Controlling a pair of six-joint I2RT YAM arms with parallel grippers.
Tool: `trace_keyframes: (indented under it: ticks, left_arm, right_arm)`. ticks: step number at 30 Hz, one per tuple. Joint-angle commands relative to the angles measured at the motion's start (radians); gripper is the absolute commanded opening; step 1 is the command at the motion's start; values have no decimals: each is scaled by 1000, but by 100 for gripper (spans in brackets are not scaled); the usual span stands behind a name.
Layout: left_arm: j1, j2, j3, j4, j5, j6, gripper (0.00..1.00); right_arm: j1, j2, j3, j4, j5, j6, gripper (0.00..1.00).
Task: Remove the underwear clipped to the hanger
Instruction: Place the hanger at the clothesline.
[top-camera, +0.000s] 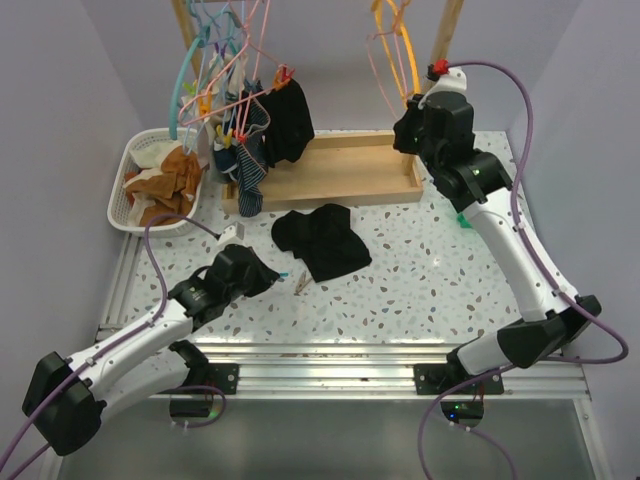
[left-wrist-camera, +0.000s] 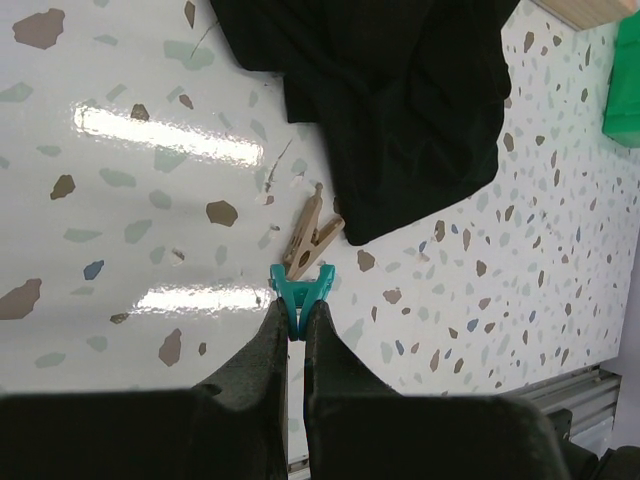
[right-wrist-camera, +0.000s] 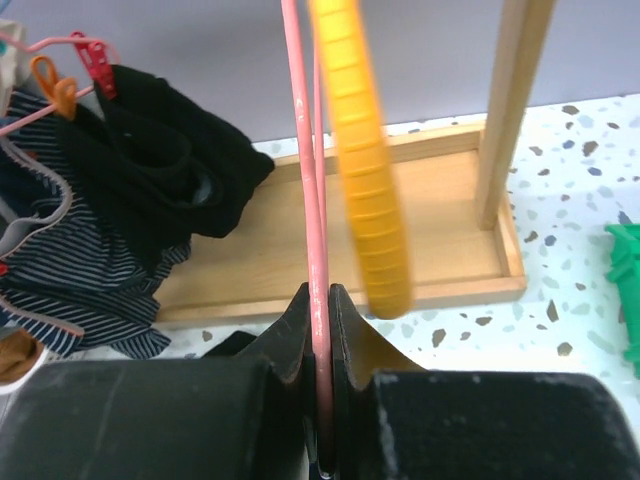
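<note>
Left wrist: underwear (left-wrist-camera: 400, 110) beyond left end effector (left-wrist-camera: 294, 320) pinching clip (left-wrist-camera: 301, 285).

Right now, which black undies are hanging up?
The black underwear pegged up by a red clip at the back left; the other black underwear lies crumpled on the table.

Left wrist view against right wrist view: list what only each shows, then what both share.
Only left wrist: the left gripper shut on a teal clothespin, with a wooden clothespin beside it. Only right wrist: the right gripper shut on a pink hanger, a yellow hanger, and black underwear clipped up beside a striped garment. Both: the speckled table, the wooden tray and a green object at the right edge.
</note>
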Motion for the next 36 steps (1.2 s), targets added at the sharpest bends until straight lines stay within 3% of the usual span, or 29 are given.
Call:
trace_keyframes:
  ticks: [1, 7, 18, 19, 20, 23, 27, 30, 34, 36]
  left_arm:
    - [5, 9, 11, 14, -27, -3, 0]
    - [5, 25, 29, 20, -33, 5, 0]
    - [5, 58, 63, 16, -56, 17, 0]
    - [5, 57, 66, 14, -59, 17, 0]
    - [5, 57, 67, 13, -62, 15, 0]
    - [5, 55, 73, 7, -69, 17, 0]
    - [5, 52, 80, 2, -73, 15, 4]
    - [6, 61, 83, 8, -73, 22, 12]
    - [6, 78, 87, 19, -66, 31, 37]
    - [6, 84, 89, 30, -61, 40, 44]
  right_arm:
    - [-53, -34, -27, -66, 67, 66, 0]
    - [-140, -56, -28, -96, 72, 63, 0]
    - [-185, -24, -4, -27, -273, -38, 0]
    - [-183, -17, 5, -32, -301, -32, 3]
    - [-185, -14, 14, -38, -312, -28, 12]
    - [-183, -25, 16, -47, -358, -19, 45]
    - [-182, -94, -28, -78, -447, -12, 68]
    - [-151, -204, -112, -111, -519, -15, 76]
    - [-98, -338, -248, -179, -595, -14, 82]
    - [-39, -394, -326, -245, -596, -28, 82]
